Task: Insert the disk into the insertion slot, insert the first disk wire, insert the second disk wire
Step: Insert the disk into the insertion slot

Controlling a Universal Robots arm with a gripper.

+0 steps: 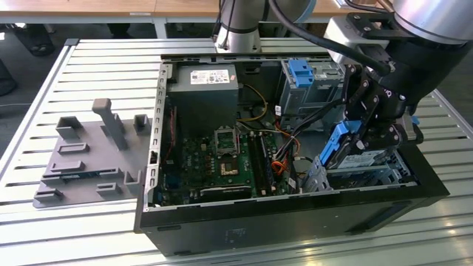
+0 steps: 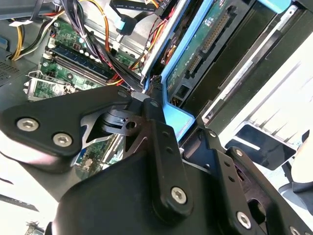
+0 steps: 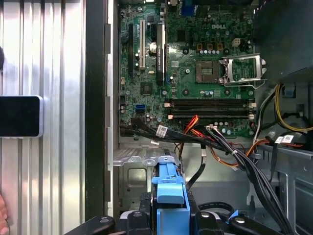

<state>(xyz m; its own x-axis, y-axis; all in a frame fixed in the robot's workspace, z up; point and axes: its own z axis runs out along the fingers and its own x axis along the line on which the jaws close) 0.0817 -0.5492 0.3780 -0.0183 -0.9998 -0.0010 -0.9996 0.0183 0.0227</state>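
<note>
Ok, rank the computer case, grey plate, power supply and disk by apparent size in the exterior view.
Largest to smallest:
1. computer case
2. grey plate
3. power supply
4. disk, partly hidden, so least sure

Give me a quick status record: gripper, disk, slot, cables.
gripper: shut on the disk
disk: tilted steeply, lower end at the slot, not seated
slot: near corner of the case, on the exterior view's right
cables: loose bundle running across the case beside the slot
</note>
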